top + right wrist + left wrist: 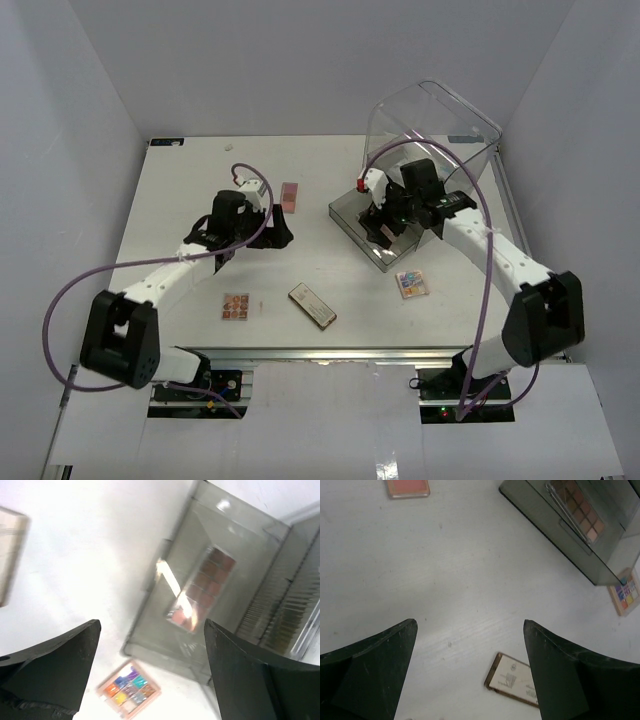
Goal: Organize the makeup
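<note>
Though partly hidden overhead, wrist-view palette (200,585) inside drawer (155,630).

Table (470,580): matt white, faintly scuffed. Drawer (150,625): smoky translucent plastic, glossy with glare; domed cover (445,110): clear glossy plastic. Left gripper's fingers (370,675): matt black, finely scratched.

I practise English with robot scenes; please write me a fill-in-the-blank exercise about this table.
1. The brown palette lies inside the smoky ___.
2. The left end effector and the right end effector are both ___.
3. The pink palette lies nearest the ___ end effector.
Missing words: drawer; open; left.
</note>
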### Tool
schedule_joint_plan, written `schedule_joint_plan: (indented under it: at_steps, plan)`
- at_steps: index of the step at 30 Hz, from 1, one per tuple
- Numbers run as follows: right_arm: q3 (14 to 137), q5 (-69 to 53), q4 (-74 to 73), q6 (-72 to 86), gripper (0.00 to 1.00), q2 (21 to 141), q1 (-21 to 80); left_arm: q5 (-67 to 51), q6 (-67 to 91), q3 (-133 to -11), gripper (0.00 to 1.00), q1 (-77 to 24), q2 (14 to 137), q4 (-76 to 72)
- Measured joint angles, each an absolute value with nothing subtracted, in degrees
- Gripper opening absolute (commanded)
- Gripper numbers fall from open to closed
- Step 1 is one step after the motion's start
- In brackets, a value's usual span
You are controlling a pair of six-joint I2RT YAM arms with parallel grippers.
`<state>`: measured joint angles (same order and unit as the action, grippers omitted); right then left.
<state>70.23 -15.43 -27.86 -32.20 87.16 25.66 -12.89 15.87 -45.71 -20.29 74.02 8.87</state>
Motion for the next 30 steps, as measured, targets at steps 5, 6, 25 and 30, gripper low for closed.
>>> schedule_joint_plan:
  at_steps: [5,6,25,30]
  plan:
    - [62.83,-29.43,-27.65,-34.82,0.92,73.18,25.01,-12.04,18.95,-57.46,0.98,-19.99,89.10,10.54]
    - [60.84,-31.98,-26.95,-35.23,0.92,70.88,24.55,-11.55,19.38,-60.17,0.98,-19.95,92.03,11.49]
    - [48.84,-50.67,-25.04,-38.13,0.93,59.61,12.54,6.15,15.17,-102.45,0.84,-20.74,129.76,25.79]
    - [48.84,-51.17,-25.04,-38.13,0.93,59.61,12.38,7.78,13.62,-104.40,0.71,-21.68,131.66,26.20]
